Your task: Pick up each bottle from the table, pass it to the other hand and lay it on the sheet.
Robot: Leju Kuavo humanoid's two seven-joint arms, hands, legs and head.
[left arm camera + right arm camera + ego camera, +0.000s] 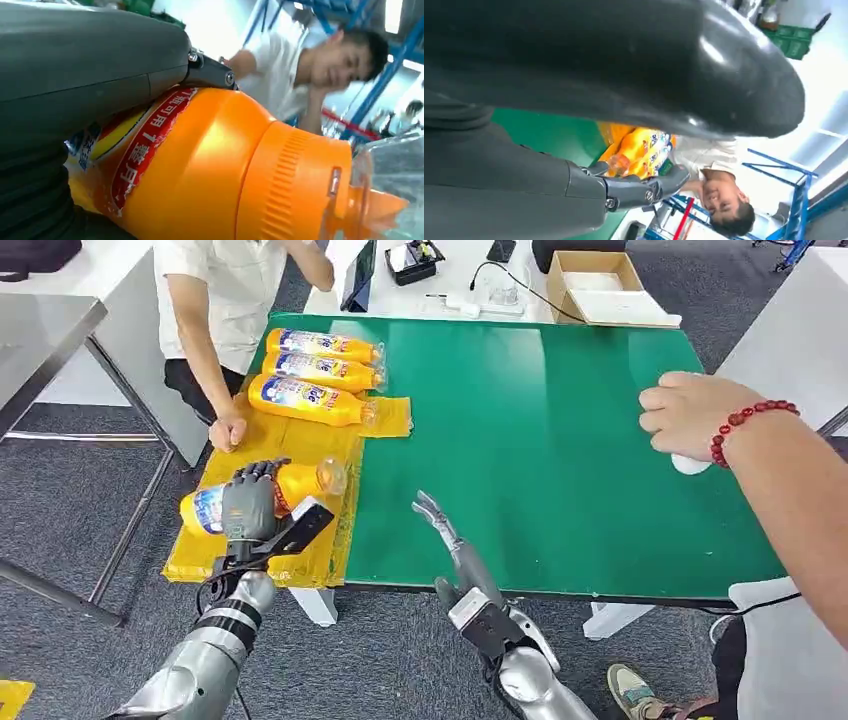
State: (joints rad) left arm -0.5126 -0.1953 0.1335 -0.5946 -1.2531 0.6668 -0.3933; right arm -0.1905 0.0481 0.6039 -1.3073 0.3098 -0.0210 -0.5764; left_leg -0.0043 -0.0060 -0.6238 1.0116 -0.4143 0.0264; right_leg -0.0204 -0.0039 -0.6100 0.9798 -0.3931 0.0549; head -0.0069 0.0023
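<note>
My left hand (pixel 250 502) grips an orange bottle (pixel 300 480) over the near part of the yellow sheet (pixel 290 445); up close the bottle (pixel 210 165) lies under my hand (pixel 85 75), clear cap pointing away. Three more orange bottles (pixel 310 375) lie side by side on the far end of the sheet. My right hand (pixel 445 530) hovers open over the near edge of the green table (pixel 560 440), its fingers (pixel 639 192) apart and holding nothing. The far bottles (pixel 644 150) are visible past them.
A person in a white shirt (pixel 215 300) sits at the far left, fist (pixel 228 430) resting on the sheet. Another person's hand with a red bead bracelet (pixel 700 415) rests on the table's right side. A cardboard box (pixel 600 285) and cables lie beyond the table.
</note>
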